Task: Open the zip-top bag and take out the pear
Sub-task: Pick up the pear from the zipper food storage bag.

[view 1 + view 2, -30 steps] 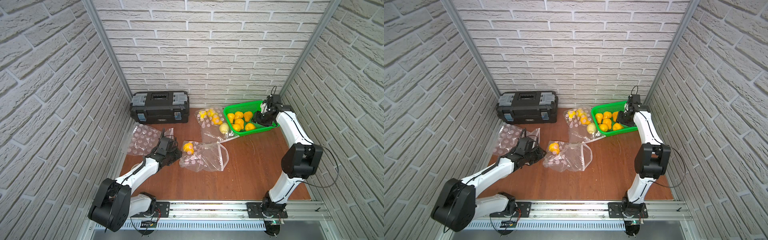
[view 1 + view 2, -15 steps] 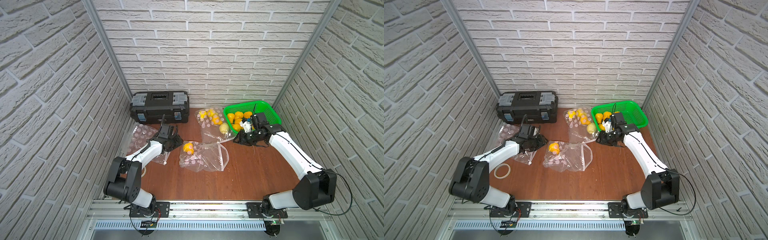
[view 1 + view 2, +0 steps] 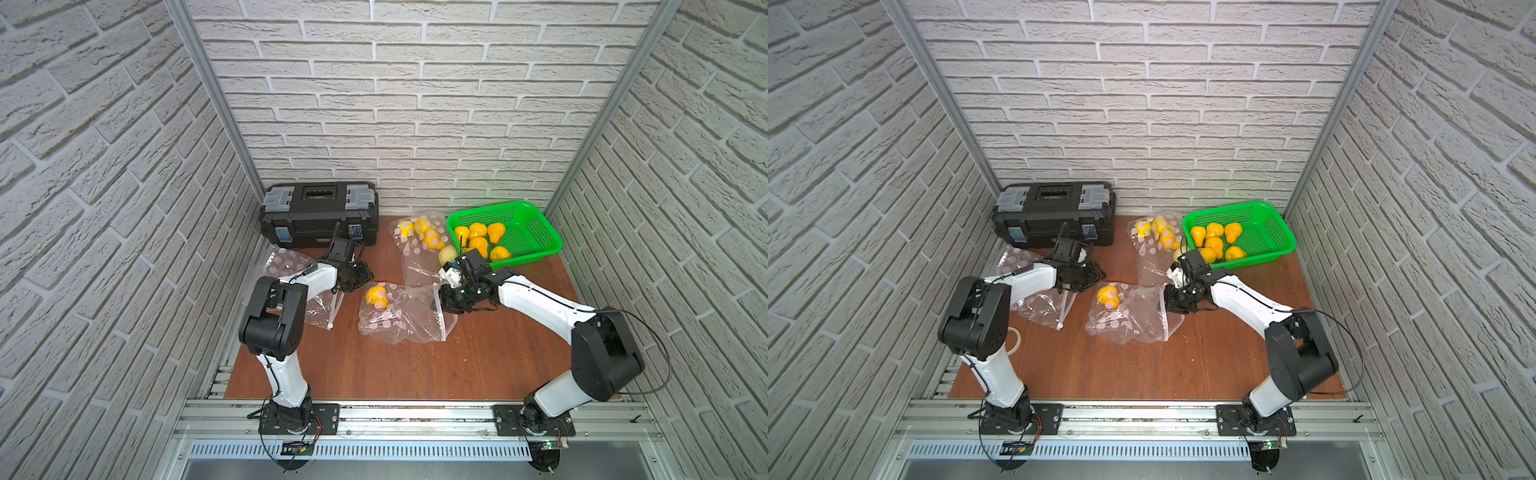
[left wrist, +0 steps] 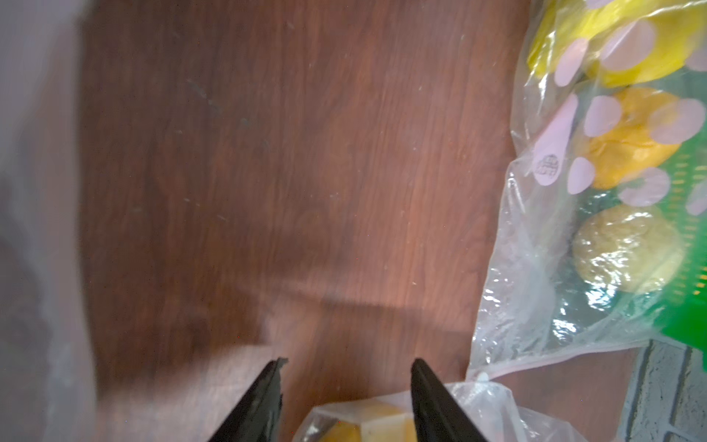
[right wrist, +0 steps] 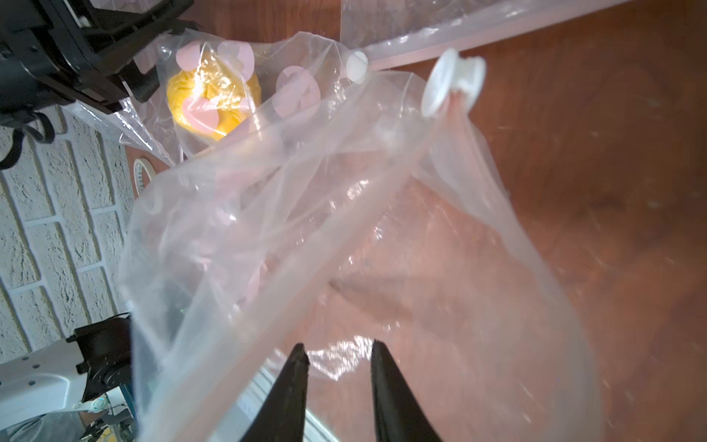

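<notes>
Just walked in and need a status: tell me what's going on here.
Two robot arms are working a zip-top bag. The right gripper, jaws apart, is at its zipper edge. The left gripper hovers open by the end holding the pear. The pear is not out yet.

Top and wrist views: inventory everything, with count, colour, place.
toolbox: one, black, back left.
basket: one, green, back right.
loose pears: at least five, orange-yellow, in basket.
zip-top bag: one, clear, pink-dotted, table centre.
pear: one, orange-yellow, inside it.
second bag: one, clear, beside basket, yellow fruit inside.
other bags: count unclear, clear, left side, near toolbox.
tape roll: one, whitish, left edge.
left hand: one, black, open, beside bagged pear.
right hand: one, black, jaws apart, at centre bag's edge.
</notes>
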{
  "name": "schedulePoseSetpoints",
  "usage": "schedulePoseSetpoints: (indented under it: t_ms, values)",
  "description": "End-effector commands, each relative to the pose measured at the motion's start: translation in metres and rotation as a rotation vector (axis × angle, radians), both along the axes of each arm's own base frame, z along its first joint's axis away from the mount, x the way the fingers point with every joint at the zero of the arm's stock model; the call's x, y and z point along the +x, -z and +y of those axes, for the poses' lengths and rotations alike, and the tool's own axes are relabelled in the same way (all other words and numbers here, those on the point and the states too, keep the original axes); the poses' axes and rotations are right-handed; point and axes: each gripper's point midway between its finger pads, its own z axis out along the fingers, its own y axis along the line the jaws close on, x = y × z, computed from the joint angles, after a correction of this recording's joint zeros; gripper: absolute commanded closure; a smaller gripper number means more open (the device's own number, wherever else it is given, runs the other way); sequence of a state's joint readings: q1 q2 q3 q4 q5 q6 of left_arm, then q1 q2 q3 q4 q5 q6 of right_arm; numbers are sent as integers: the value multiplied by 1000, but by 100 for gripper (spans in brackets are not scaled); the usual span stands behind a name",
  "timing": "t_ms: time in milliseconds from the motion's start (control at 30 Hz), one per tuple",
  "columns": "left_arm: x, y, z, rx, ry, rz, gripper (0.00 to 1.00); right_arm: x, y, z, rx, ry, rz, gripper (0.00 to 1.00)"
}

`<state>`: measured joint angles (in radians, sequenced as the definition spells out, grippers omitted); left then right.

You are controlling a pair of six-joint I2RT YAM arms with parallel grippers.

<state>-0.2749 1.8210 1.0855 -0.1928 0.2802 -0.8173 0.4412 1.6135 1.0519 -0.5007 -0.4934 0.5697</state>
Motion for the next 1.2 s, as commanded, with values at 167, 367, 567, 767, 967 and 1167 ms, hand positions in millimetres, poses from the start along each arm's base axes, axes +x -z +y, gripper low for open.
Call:
schedulePoseSetpoints:
  t_ms: [167, 367, 567, 767, 967, 1167]
  values:
    - [7, -2, -12, -72, 5, -44, 80, 18, 44, 23, 49, 54, -4, 74]
    - [7, -20, -10, -81, -4, -83, 100, 7, 74, 7, -16, 79, 20, 77]
    - [7, -63, -2, -69, -10, -151, 100, -6, 95, -5, -33, 111, 38, 78]
    - [1, -112, -3, -83, -7, -225, 100, -6, 98, -2, 29, 128, 12, 78]
    - [-16, -157, -9, -74, 1, -296, 100, -4, 95, 0, 54, 119, -19, 78]
    - [-33, -164, 10, -3, -38, -303, 100, -13, 105, -1, 69, 120, 5, 71]
